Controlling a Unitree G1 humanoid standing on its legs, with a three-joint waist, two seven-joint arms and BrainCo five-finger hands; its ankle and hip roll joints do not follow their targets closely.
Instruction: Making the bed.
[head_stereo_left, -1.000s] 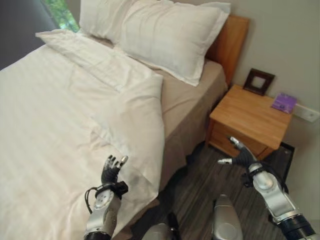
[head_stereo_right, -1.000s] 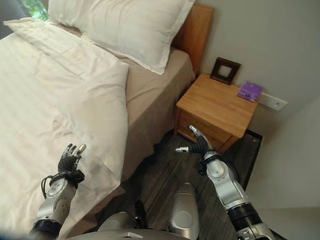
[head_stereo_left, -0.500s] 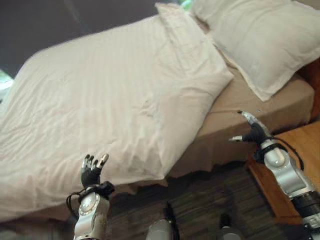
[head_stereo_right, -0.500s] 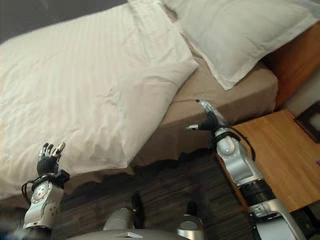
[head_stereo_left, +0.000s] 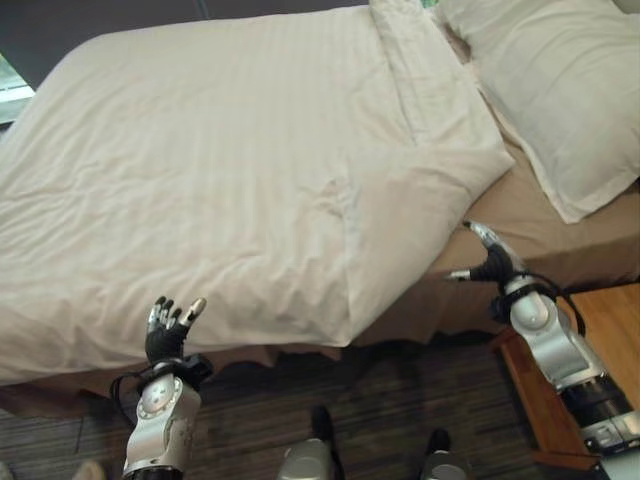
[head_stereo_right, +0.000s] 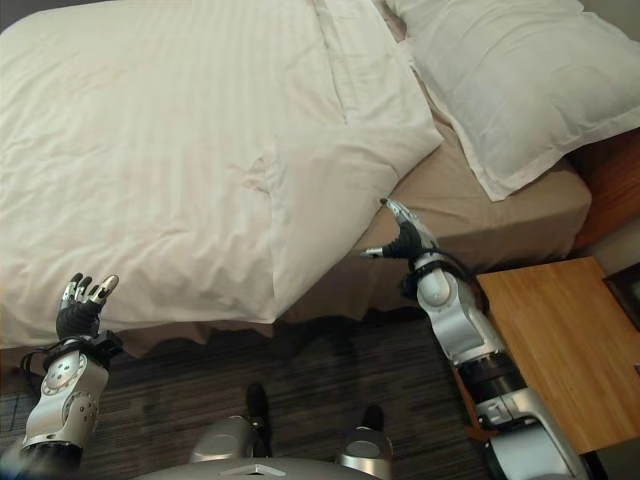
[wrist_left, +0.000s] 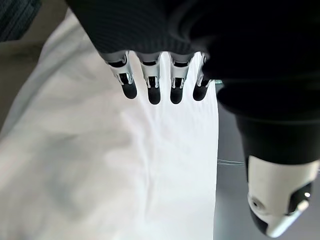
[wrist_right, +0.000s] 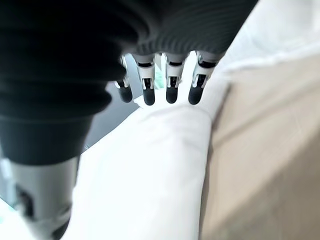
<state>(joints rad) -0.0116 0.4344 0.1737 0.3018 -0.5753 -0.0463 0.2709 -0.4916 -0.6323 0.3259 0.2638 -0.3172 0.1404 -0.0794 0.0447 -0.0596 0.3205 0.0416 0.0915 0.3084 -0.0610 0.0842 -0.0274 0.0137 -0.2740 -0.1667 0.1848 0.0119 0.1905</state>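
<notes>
Looking down now, you see more of the bed than half a second ago, because the camera has swung; the duvet (head_stereo_left: 220, 170) lies as it did, spread over the mattress with its folded corner hanging at the near edge. Your left hand (head_stereo_left: 168, 335) hovers by the bed's side, fingers loosely spread, holding nothing. Your right hand (head_stereo_right: 403, 240) floats near the tan sheet (head_stereo_right: 470, 215), fingers straight, thumb apart. The pillow (head_stereo_right: 510, 85) and wooden nightstand (head_stereo_right: 560, 340) sit rightward.
</notes>
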